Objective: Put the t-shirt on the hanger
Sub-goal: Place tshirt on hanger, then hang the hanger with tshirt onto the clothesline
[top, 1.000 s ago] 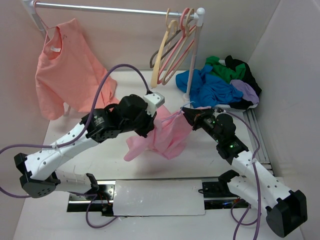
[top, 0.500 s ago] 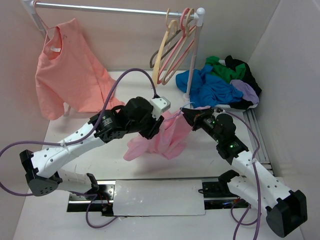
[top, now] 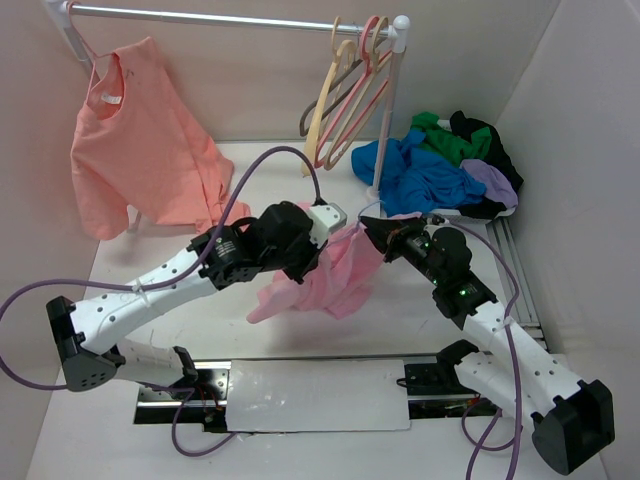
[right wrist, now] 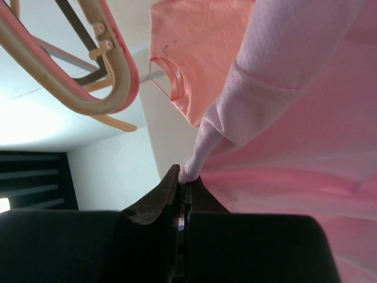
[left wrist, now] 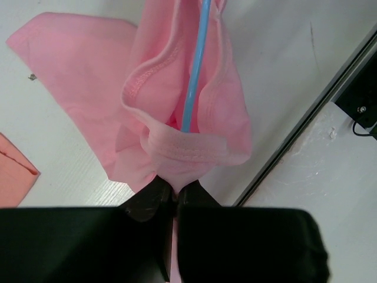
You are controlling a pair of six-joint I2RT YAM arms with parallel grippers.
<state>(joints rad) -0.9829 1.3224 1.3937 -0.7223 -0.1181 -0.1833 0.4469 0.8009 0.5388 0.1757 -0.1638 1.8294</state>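
The pink t-shirt [top: 330,278] hangs bunched between my two grippers above the table. My left gripper [top: 326,236] is shut on a hemmed edge of the t-shirt [left wrist: 177,147], as the left wrist view shows. The thin blue wire of the hanger [left wrist: 195,65] runs down into the shirt's opening just above those jaws. My right gripper [top: 370,230] is shut, with pale pink fabric [right wrist: 235,112] drawn tight to its fingertips [right wrist: 171,180] and a bluish glint between the fingers. A bit of the hanger's wire [top: 375,209] sticks up beside that gripper.
A salmon-orange shirt [top: 135,140] hangs at the left of the rail [top: 220,17]. Cream and pink hangers [top: 350,90] hang at its right end by the white post [top: 388,110]. A heap of blue, green and dark garments [top: 445,165] lies at the back right.
My left gripper has moved right, towards the right gripper, taking the shirt edge with it, and the shirt is more bunched. The right arm has not moved.
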